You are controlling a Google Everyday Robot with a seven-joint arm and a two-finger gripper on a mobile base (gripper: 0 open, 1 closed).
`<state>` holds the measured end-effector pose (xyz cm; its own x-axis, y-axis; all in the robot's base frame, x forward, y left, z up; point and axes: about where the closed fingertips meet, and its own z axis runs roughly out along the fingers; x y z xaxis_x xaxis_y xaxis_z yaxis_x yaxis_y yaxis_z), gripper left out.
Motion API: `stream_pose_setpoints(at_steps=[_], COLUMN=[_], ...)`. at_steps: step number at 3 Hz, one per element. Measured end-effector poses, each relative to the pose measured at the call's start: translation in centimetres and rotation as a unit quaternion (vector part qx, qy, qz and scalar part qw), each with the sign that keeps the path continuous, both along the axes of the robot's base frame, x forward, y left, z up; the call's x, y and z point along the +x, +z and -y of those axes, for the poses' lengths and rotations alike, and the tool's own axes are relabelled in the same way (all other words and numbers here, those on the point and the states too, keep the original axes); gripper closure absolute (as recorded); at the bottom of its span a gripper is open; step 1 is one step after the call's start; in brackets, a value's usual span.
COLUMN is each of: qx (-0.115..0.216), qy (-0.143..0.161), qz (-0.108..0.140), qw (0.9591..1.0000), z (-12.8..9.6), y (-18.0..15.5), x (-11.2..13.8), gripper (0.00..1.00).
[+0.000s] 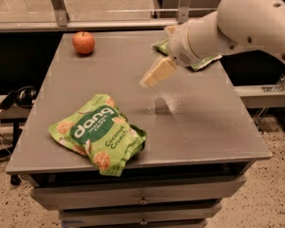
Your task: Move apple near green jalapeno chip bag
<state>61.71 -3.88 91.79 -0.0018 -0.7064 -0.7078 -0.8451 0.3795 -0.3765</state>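
The apple (83,42) is small, round and red-orange, and it stands at the far left corner of the grey table (209,127). The green jalapeno chip bag (160,45) lies flat at the far right of the table, mostly hidden behind my white arm (218,30). My gripper (148,81) hangs above the middle of the table, pointing down and to the left. It is well to the right of the apple, in front of the chip bag, and holds nothing that I can see.
A bigger puffy green "dang Coconut Crunch" bag (99,133) lies near the table's front left edge. Metal frame posts (57,4) stand behind the table. Headphones (20,96) sit on a low surface to the left. A shelf (266,93) is at the right.
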Motion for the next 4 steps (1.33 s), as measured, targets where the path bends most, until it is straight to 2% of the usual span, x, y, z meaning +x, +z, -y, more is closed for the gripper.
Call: stream_pose_setpoints(at_steps=[1, 2, 4], qx=[0.076, 0.130, 0.168], qy=[-0.014, -0.022, -0.003], qz=[0.037, 0.041, 0.008], qw=[0.9963, 0.9905, 0.9858], z=[-2.9, -6.5, -15.0], y=[0.8, -0.3, -4.5], x=[5.6, 10.6, 17.7], gripper=[0.00, 0.00, 0.00])
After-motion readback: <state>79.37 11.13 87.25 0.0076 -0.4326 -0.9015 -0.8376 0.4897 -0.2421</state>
